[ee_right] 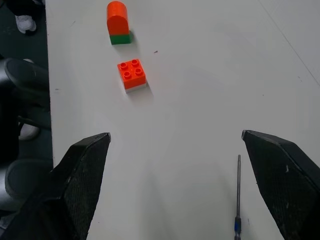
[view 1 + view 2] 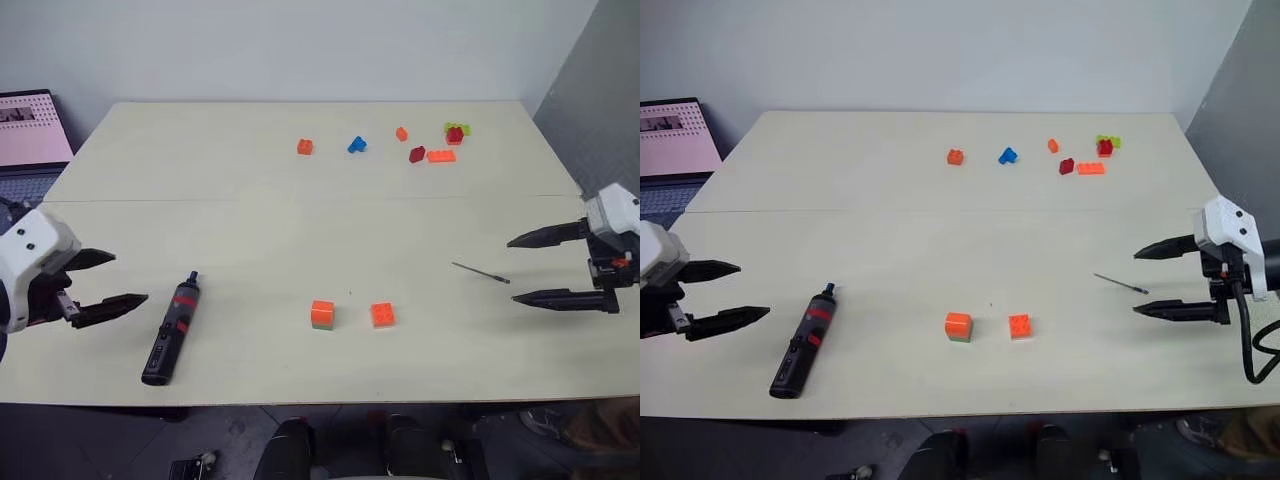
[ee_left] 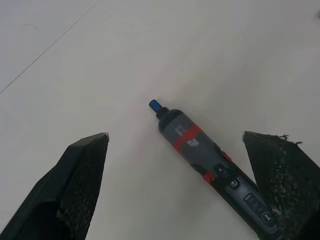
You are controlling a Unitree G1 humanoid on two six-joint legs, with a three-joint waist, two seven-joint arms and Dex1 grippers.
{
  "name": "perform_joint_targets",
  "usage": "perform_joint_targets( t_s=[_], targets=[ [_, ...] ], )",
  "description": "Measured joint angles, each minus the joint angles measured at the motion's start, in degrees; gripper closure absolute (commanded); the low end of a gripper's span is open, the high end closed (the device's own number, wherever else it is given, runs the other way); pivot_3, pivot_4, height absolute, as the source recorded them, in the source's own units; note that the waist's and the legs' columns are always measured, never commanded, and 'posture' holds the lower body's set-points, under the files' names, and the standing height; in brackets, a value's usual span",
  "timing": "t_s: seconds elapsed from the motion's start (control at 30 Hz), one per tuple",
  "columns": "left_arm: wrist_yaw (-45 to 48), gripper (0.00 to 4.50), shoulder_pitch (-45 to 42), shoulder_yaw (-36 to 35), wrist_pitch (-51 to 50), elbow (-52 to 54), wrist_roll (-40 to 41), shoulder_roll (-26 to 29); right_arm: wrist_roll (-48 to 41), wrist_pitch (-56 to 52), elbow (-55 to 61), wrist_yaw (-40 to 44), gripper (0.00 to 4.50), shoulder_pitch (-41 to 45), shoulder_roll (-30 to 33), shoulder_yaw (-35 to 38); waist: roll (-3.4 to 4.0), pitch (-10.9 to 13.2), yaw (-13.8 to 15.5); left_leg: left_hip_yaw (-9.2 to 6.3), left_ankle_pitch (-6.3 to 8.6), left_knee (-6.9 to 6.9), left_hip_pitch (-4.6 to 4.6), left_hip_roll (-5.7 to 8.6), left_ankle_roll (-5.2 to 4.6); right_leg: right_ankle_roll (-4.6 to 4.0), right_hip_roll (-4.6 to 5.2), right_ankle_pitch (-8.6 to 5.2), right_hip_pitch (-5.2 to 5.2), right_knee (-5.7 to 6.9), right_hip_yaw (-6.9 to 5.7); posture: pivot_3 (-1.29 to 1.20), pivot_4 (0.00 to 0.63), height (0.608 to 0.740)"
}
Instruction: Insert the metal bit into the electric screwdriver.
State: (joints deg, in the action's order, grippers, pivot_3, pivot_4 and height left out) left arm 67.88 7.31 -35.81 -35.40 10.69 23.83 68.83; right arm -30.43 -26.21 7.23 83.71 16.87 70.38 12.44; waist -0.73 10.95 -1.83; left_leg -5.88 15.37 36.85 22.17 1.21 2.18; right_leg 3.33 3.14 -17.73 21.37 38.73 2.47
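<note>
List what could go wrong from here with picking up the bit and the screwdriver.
1. The metal bit is very thin and lies flat on the table; the open right gripper may pinch it badly or knock it away.
2. The electric screwdriver is round and lies flat, so it could roll when the open left gripper closes on it.
3. Two orange blocks lie between the tools and could be bumped.

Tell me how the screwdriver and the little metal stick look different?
The electric screwdriver is thick, black with a red band; the metal bit is a thin, plain grey rod. The screwdriver is much longer than the bit. The screwdriver lies near the left gripper, the bit near the right gripper. Both lie flat on the table, untouched.
</note>
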Motion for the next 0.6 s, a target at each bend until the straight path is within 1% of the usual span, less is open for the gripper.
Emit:
perform_joint_targets(
  t_s=[0.43, 0.6],
  targets=[
    [0.29, 0.01, 1.67, 0.03, 1.22, 1.10, -1.10, -0.92, 0.63, 4.54, -0.81, -0.36, 0.07, -3.41, -0.48, 0.85, 0.00, 0.00, -0.01, 0.02, 0.00, 0.03, -0.01, -0.01, 0.00, 0.00, 0.00, 0.00, 0.00, 0.06, 0.01, 0.00, 0.150, 0.740],
    [0.50, 0.01, 2.21, 0.05, 3.87, 1.08, -1.96, -1.18, 1.06, 4.67, -0.62, -1.12, 0.07, -4.35, -1.42, 0.87, 0.00, 0.00, 0.01, 0.02, 0.00, 0.04, -0.01, -0.01, 0.00, 0.00, 0.00, 0.00, 0.00, 0.08, 0.01, 0.00, 0.150, 0.740]
  ],
)
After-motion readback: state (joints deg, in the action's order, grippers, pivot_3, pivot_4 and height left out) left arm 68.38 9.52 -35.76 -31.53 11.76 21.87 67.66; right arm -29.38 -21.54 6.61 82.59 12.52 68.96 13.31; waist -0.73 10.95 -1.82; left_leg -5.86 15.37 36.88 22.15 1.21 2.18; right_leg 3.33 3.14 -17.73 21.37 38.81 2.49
